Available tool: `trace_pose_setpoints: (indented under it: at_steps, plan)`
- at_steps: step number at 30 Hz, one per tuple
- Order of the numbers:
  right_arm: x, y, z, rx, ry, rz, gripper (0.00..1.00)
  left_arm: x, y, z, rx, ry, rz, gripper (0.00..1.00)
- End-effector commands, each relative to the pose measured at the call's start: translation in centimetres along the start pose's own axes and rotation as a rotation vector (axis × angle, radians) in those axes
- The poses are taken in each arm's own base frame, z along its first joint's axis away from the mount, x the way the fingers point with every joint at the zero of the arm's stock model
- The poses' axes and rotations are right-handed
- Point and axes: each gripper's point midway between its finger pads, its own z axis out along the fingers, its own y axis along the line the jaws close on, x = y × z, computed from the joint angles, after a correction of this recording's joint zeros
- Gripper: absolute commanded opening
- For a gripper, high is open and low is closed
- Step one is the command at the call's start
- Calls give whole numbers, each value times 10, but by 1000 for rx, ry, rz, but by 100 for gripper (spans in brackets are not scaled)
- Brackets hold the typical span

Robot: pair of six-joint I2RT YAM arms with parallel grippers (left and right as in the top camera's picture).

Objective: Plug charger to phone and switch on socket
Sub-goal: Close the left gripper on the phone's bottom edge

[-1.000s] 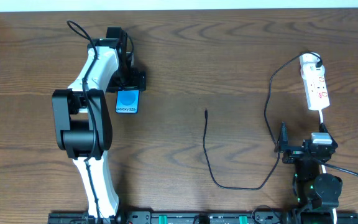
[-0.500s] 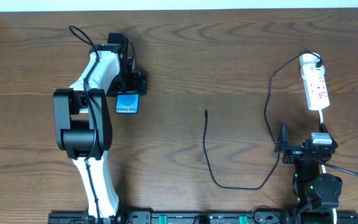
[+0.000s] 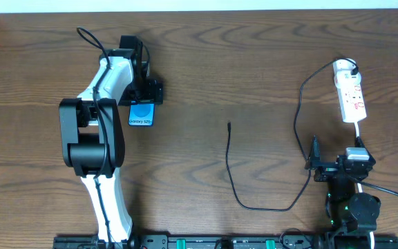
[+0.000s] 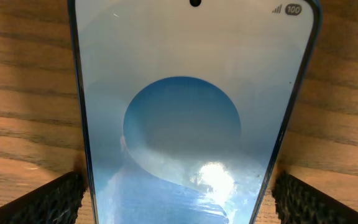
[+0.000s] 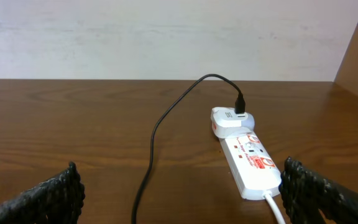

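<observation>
Wood-grain table [image 3: 254, 55] carries everything, spread well apart. The phone [image 3: 141, 113] lies flat and screen-up at the table's 10 o'clock. The left gripper [image 3: 144, 95] hangs over the phone's 12 o'clock end. In the wrist view its jaws stand wide, with a finger [image 4: 39, 202] close beside each long edge of the phone [image 4: 191, 112]. Whether they touch it I cannot tell, and nothing is gripped. I judge this straddle to be a set-up for clamping the phone steady, so that a plug could be pushed in without it sliding.

The charger [image 3: 228, 166] has its tip [image 3: 229, 125] lying loose near the table's centre, well apart from the phone. Its cable loops toward 6 o'clock, then climbs to the socket [image 3: 351, 97] at 2 o'clock.

The right gripper [image 3: 338, 158] sits at 5 o'clock, jaws fully spread and empty. It faces 12 o'clock toward the socket [image 5: 250, 162], probably waiting its turn at the tip or the switch.

No true container is in sight. The nearest is the socket, whose far outlet holds the charger's white adapter [image 5: 229, 119].
</observation>
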Motion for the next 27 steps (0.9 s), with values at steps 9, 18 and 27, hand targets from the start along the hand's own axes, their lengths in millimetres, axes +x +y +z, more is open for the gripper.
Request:
trace_pose_setpoints:
  at_steps: [9, 18, 27]
  plan:
    - [0, 4, 0, -17, -1, -16, 99, 6, 3, 7, -12, 19, -2, 98]
    - [0, 4, 0, -17, -2, -16, 99, 6, 4, 7, -13, 19, 1, 98]
    - [0, 4, 0, -17, -1, -16, 99, 6, 8, 7, -38, 21, 1, 98]
